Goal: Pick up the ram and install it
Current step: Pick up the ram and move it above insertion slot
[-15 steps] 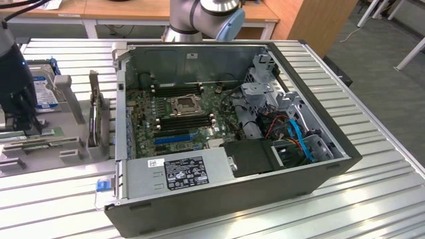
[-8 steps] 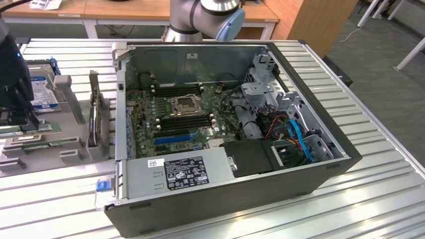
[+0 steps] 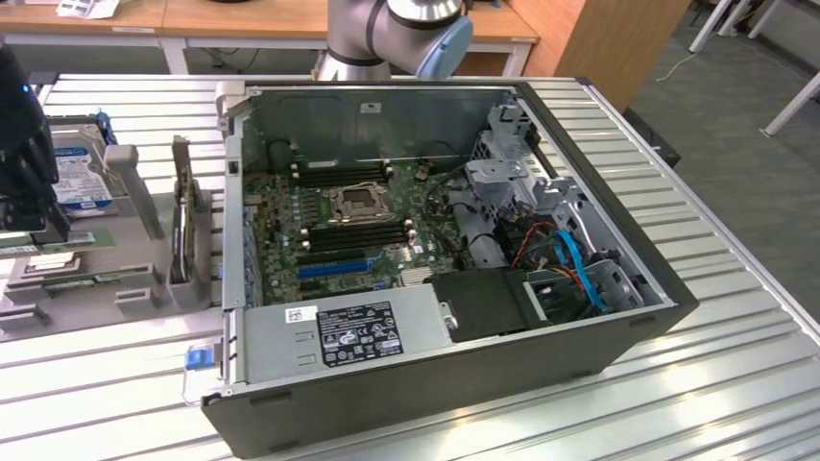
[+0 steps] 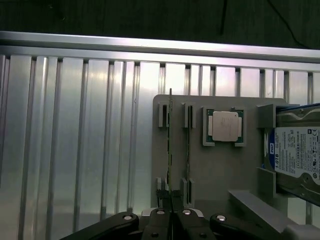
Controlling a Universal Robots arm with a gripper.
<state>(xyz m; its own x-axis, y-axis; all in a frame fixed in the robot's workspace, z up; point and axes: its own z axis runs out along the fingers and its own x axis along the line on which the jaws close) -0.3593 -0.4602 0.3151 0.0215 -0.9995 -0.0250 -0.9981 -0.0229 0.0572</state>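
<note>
In the wrist view a ram [image 4: 170, 150] is held on edge above the slots of a grey holder [image 4: 200, 165], showing as a thin green line. My gripper [image 4: 171, 216] is right over its near end, fingers shut on the thin edge. A second green stick [image 4: 188, 150] stands parallel just beside it. In the exterior view my gripper [image 3: 26, 216] is a dark shape at the far left, holding one green ram stick above the other in the holder. The open computer case [image 3: 615, 250] lies in the middle, with black memory slots [image 3: 359, 230] on its motherboard beside the CPU socket [image 3: 352, 200].
The holder also carries a square metal CPU chip [image 4: 225, 126] and a silver hard drive with a blue label [image 4: 297, 155]. Everything rests on a slatted aluminium table [image 3: 717, 384]. Cables and a drive cage [image 3: 513, 192] crowd the case on the exterior view's right. A power supply [image 3: 346, 331] fills the near end.
</note>
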